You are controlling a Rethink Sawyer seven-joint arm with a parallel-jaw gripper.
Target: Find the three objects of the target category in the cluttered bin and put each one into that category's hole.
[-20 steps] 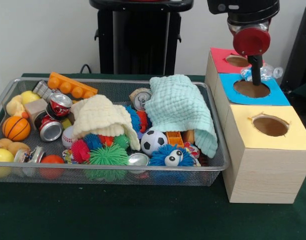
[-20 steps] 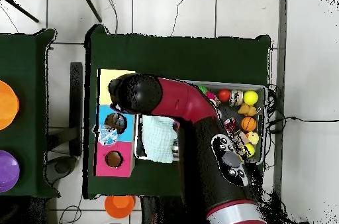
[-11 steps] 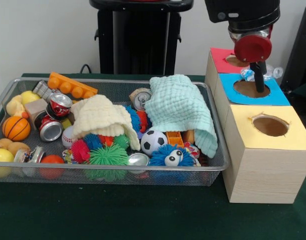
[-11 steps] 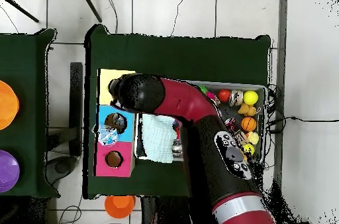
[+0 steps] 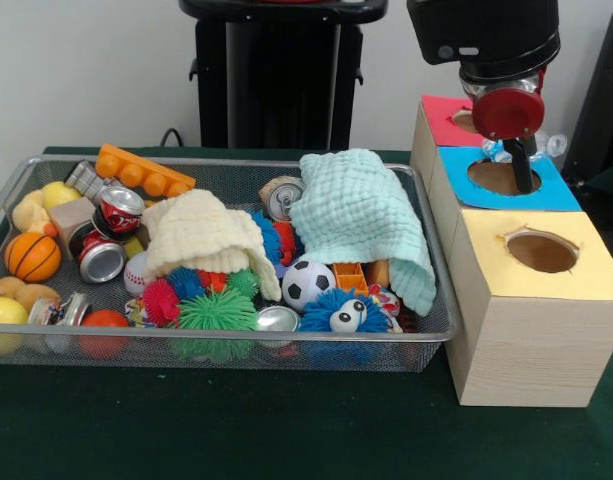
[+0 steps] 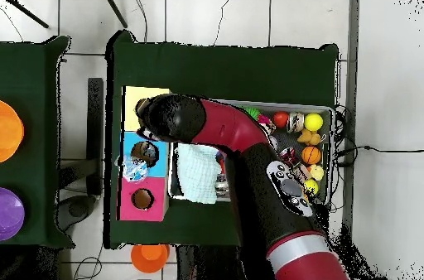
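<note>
My gripper point(image 5: 523, 168) hangs over the blue box point(image 5: 551, 192), just above the right rim of its round hole point(image 5: 499, 178). Nothing shows in it, and it is open. A clear plastic bottle point(image 5: 537, 145) lies on its side on the blue box behind the hole, beside the gripper; in the overhead view the bottle point(image 6: 135, 169) rests between the blue and pink tops. The arm's head point(image 6: 168, 118) covers the gripper from above. Crushed cans point(image 5: 119, 210) point(image 5: 282, 197) lie in the wire bin point(image 5: 438, 300).
A pink box point(image 5: 441, 118) stands behind the blue one, a yellow box point(image 5: 576, 275) in front. The bin holds balls, spiky toys, an orange brick point(image 5: 144, 170), and two cloths: cream point(image 5: 201, 232) and mint point(image 5: 361, 215). A dark stand point(image 5: 276, 80) rises behind.
The gripper has sunk a little and shifted slightly forward over the blue hole. The arm's elbow has stayed over the bin. The bottle has stayed where it lies.
</note>
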